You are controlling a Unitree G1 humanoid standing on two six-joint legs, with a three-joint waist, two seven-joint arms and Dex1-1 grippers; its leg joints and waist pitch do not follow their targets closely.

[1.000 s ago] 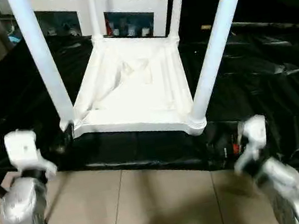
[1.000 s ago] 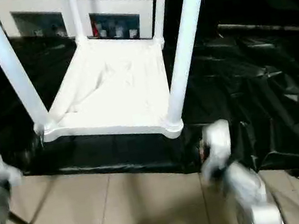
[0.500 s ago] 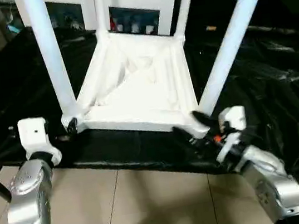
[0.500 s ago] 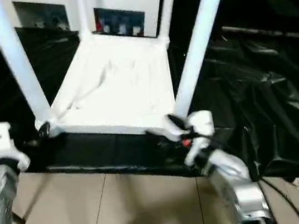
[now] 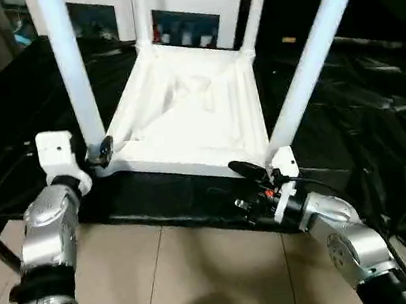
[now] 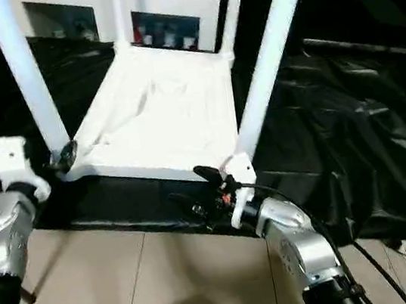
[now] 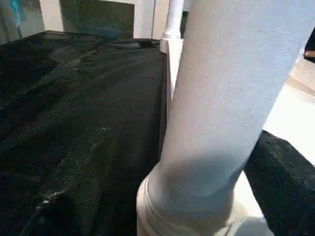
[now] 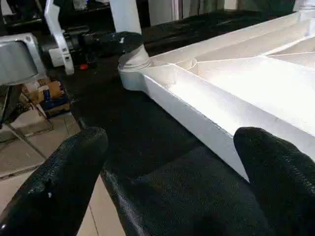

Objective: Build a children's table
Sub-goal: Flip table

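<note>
Table point(image 5: 197, 114) lies upside-down, near corners beside left claw point(image 5: 102, 149) and right claw point(image 5: 244, 184).

The children's table point(image 5: 190, 116) is white plastic with a smooth, slightly satin finish; its legs point(image 5: 73, 72) are smooth white tubes. The work table point(image 5: 382, 125) is covered with black sheeting, glossy and wrinkled. The forearms point(image 5: 46, 229) are brushed silver metal. The right gripper's fingers point(image 8: 59, 187) are matt black, finely textured. The floor point(image 5: 198, 275) is smooth beige tile.
</note>
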